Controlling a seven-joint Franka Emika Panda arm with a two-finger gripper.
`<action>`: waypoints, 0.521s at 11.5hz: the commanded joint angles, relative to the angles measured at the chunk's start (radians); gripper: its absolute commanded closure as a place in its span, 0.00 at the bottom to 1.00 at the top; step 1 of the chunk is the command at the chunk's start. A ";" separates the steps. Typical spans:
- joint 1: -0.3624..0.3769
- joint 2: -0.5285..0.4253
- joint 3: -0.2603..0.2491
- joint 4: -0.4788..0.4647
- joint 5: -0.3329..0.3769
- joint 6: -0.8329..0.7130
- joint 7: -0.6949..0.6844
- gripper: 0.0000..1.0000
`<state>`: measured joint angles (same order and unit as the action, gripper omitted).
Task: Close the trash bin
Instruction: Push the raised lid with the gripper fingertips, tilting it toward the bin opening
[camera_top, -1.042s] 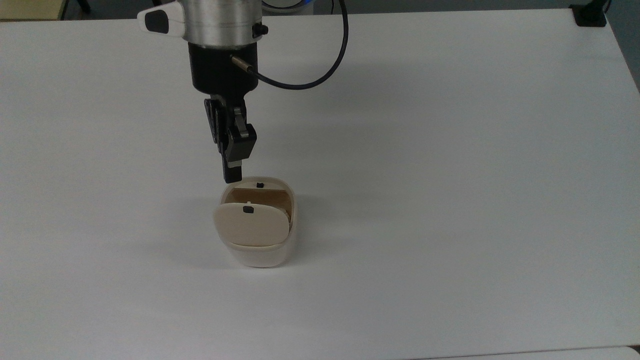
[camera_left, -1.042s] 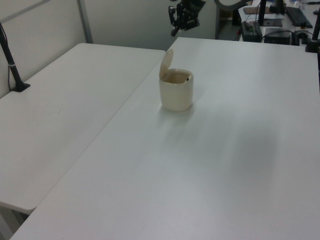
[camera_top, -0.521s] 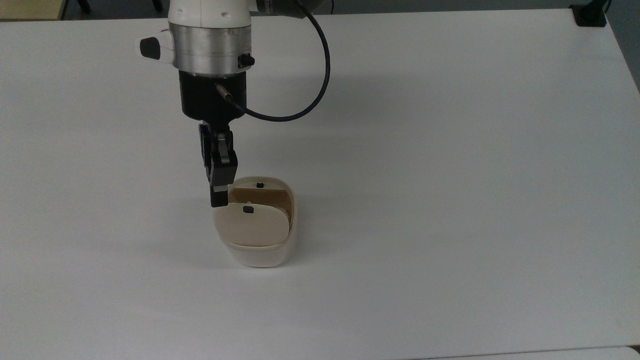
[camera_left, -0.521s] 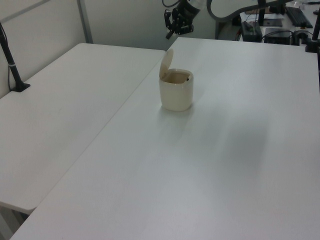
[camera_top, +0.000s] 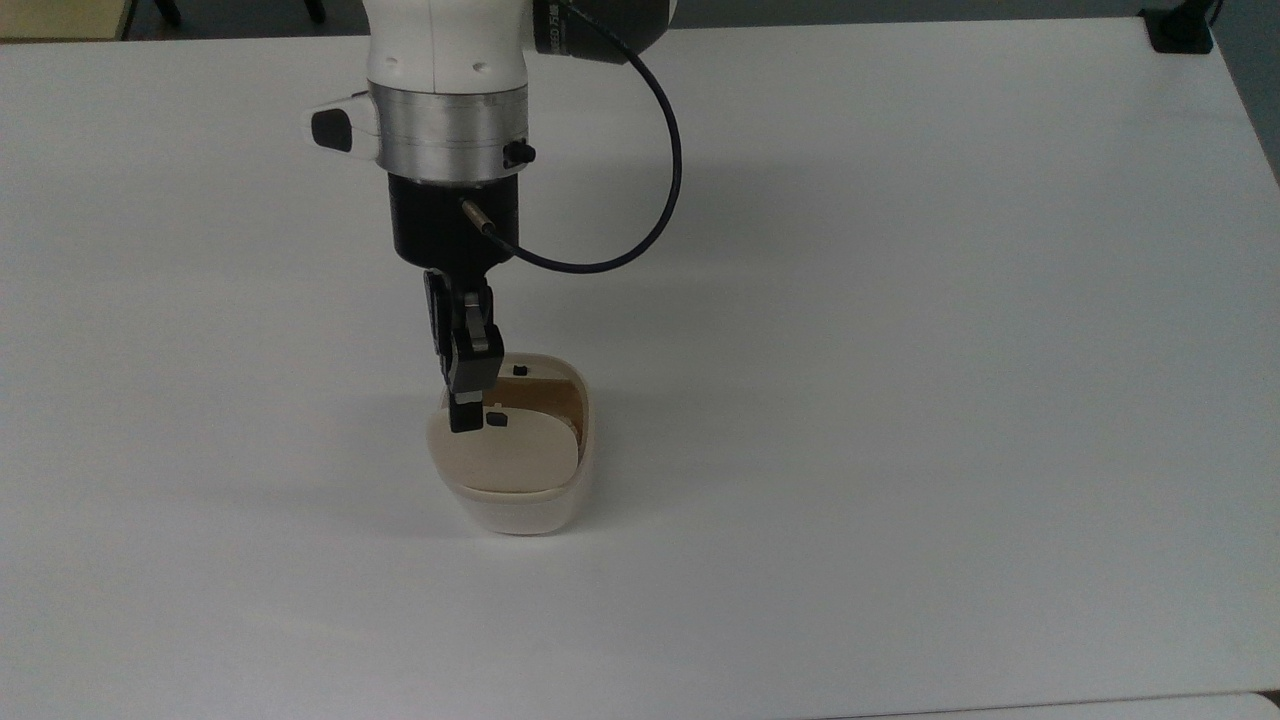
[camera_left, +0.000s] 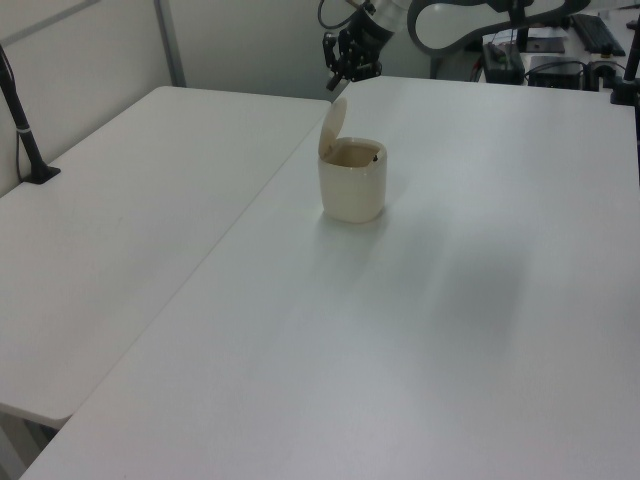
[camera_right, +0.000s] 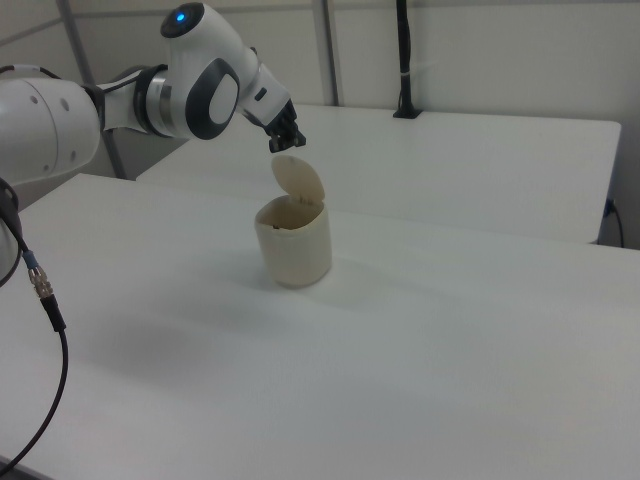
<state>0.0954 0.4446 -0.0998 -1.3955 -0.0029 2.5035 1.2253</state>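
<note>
1. Approach is the step in hand: the trash bin (camera_top: 520, 470) stands on the white table (camera_top: 900, 350) with its flap lid (camera_top: 505, 450) raised, so the closing itself is not yet done.

2. In the top view the bin sits a little to the top view's left of the table's middle; in the left view and the right view the lid stands nearly upright on its hinge, with the bin's mouth open beside it.

3. The gripper (camera_top: 463, 420) hangs point-down above the lid's free edge, close to the small black button (camera_top: 496, 419) on the lid. In the right view it (camera_right: 284, 145) sits just above the lid's top edge; whether it touches I cannot tell.

4. Its fingers look pressed together with nothing between them.

5. The next move, as I judge it, calls for a push on the lid's outer face, over and down toward the rim, until the flap lies flat and latches.

6. A push too far off centre could slide the light bin across the table instead of turning the lid.
</note>
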 joint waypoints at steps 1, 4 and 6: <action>0.029 0.006 -0.015 -0.010 -0.002 0.018 0.020 1.00; 0.029 0.008 -0.015 -0.019 -0.003 0.018 0.020 1.00; 0.029 0.008 -0.015 -0.019 -0.003 0.018 0.017 1.00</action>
<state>0.1105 0.4595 -0.0998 -1.3977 -0.0029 2.5035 1.2259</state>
